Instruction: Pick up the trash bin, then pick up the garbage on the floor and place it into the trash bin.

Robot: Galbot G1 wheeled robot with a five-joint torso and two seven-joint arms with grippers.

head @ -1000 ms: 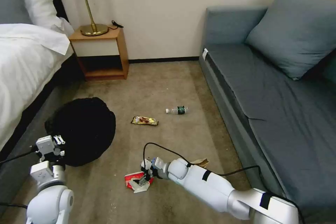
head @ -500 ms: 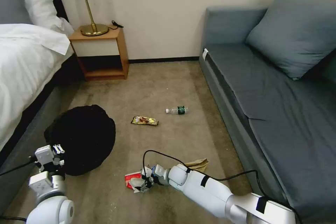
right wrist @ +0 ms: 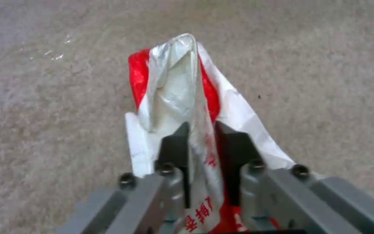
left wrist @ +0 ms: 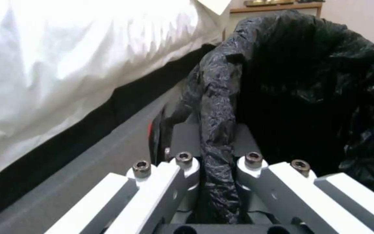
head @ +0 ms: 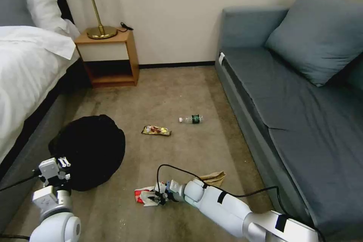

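Trash bin (head: pixel 90 151): round, lined with crinkly black bag, held up off the carpet at near left beside the bed (head: pixel 26 68); left gripper (head: pixel 62 164) at its near rim; the left wrist view shows the fingers (left wrist: pixel 182 162) pressed together on a fold of the black bag at the rim, a detail the head view leaves unclear.
Red-and-white wrapper (head: pixel 145 195): near centre of the floor; right gripper (head: pixel 157 197) low over the carpet; the right wrist view shows its dark pads (right wrist: pixel 174 146) closing on the crumpled wrapper (right wrist: pixel 182 94).
Brown paper bag (head: pixel 213 177): just beyond the right arm.
Yellow-brown snack wrapper (head: pixel 156 130): mid floor.
Clear bottle (head: pixel 191 119): on its side, farther right, near the sofa (head: pixel 287 94).
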